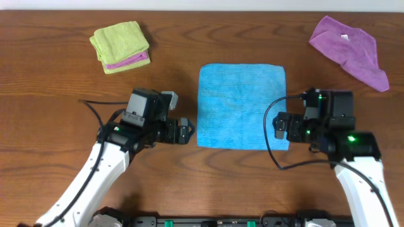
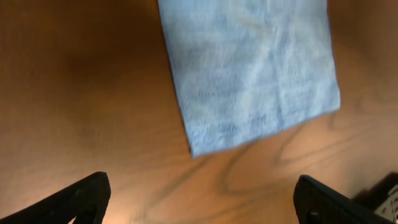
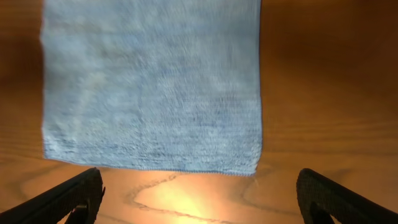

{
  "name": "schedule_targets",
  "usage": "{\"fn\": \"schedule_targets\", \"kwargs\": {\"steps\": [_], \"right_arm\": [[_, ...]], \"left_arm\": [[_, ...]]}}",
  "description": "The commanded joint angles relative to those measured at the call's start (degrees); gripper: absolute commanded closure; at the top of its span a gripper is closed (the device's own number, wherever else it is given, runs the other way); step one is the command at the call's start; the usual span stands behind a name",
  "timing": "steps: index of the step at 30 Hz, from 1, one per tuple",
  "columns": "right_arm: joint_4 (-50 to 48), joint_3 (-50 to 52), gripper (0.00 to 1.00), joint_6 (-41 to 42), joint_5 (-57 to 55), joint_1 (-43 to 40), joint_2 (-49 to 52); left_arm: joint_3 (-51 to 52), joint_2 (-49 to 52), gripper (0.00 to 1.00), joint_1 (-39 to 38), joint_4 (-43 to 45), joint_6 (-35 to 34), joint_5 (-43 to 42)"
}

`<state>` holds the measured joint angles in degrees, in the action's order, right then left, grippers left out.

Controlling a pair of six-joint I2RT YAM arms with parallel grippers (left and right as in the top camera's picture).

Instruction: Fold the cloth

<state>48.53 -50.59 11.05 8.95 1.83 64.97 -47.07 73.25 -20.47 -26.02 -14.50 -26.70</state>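
left arm (image 1: 95,171): comes in from the near-left corner of the bench (image 1: 50,101), angled toward the middle.
right arm (image 1: 365,184): comes in from the near-right corner, with green lights lit at the wrist.
left fingers (image 2: 87,198): spread wide and gripping nothing. Only bare wood shows between them in the wrist view.
right fingers (image 3: 71,200): spread wide and also empty. Bare wood and a light glare sit between the tips.
cloth (image 1: 242,106): sky-blue square, spread flat, unfolded. It lies mid-bench between the left and right edges, about halfway from the near edge to the far edge. A faint crease runs across its far half.
cloth vs left fingers: overhead, the tips point at the cloth's left edge close to its near-left corner, just beside it with a thin strip of wood between. In the left wrist view that corner lies ahead of the tips, not between them.
cloth vs right fingers: overhead, the tips overlap the cloth's right edge close to its near-right corner. In the right wrist view the whole edge runs straight across just ahead of the tips, and no fabric is between them.
contact: the right fingers do not touch the fabric but hang above it.
green stack (image 1: 120,44): folded lime-green cloth with a pink-purple layer showing. It sits toward the far-left corner, well apart from the blue one.
purple cloth (image 1: 350,49): loosely crumpled, toward the far-right corner, well apart.
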Motion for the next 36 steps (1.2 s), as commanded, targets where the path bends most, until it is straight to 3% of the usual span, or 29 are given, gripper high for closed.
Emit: {"fn": "schedule_targets", "kwargs": {"steps": [1,18,23,24,27,29,31,33,36], "right_arm": [[-0.92,2.19,0.01,2.67,0.96,-0.42,2.32],[-8.11,9.97,0.04,2.01,10.21,-14.67,6.14],[-8.52,9.94,0.01,2.27,12.63,-14.60,6.40],[-8.55,9.94,0.02,2.27,13.44,-14.60,6.40],[-8.76,9.94,0.18,2.23,14.25,-14.60,6.38],[-9.49,9.94,0.21,2.23,14.25,-14.60,6.38],[-10.75,9.94,0.18,2.40,14.47,-14.60,6.40],[-11.04,9.94,0.01,4.63,16.74,-14.60,6.40],[-11.43,9.94,0.01,6.84,19.67,-14.60,6.40]], "left_arm": [[-0.61,3.15,0.04,0.20,2.95,-1.49,-3.50],[-0.61,15.72,0.04,5.77,12.07,-2.54,-16.83],[-0.61,18.16,0.05,5.79,12.76,-8.61,-16.85],[-0.61,18.14,0.05,5.77,12.59,-8.72,-16.85],[-0.61,18.14,0.02,5.77,12.61,-8.92,-16.83],[-0.61,18.14,0.00,5.79,12.94,-8.94,-16.81],[-0.61,18.14,0.04,5.77,13.22,-8.94,-16.61],[-0.61,18.14,0.04,5.77,13.25,-9.62,-16.63],[-0.61,18.14,0.04,5.73,13.29,-10.40,-16.63]]}}
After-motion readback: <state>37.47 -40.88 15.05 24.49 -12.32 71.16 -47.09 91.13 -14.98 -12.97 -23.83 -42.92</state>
